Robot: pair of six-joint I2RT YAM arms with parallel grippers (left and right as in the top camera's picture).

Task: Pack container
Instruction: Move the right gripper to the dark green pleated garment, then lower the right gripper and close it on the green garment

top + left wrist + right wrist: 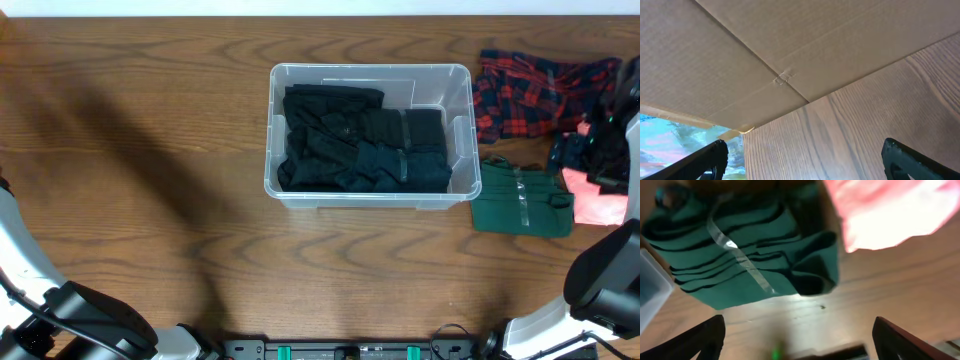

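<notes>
Spread and empty, the right gripper [799, 339] should pinch the green garment [755, 255] mid-fold (it's taped); the container [272, 130] sits at its nine o'clock.

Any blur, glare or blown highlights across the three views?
Overhead: sharp, with a soft broad shadow on the table left of the container. Right wrist: blurred, pink cloth blown out, glare on the clear tape across the green garment. Left wrist: cardboard in focus.
</notes>
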